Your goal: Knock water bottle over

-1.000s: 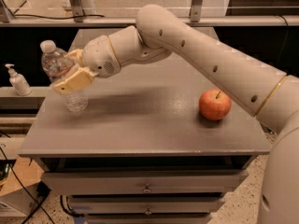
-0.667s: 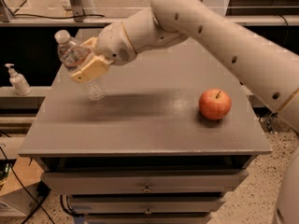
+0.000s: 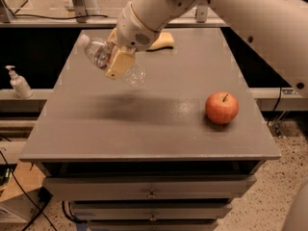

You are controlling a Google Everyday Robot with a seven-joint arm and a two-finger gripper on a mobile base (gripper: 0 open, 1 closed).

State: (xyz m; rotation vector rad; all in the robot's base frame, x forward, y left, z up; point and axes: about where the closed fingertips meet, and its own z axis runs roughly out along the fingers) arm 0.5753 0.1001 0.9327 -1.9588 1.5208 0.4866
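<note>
The water bottle is a clear ribbed plastic bottle with a white cap. It is tilted far over, cap pointing up and left, above the left part of the grey table. My gripper is opening around the bottle's middle, with one tan finger across the front of it. The white arm reaches in from the upper right. The bottle's base hangs clear of the tabletop, and its shadow lies below it.
A red apple sits on the right side of the table. A tan object lies at the table's far edge behind the arm. A small white pump dispenser stands on a shelf to the left. Drawers run below the tabletop.
The bottle was upright over the table's left side in my gripper; it has since been tipped far over, and the arm has swung up and to the right.
</note>
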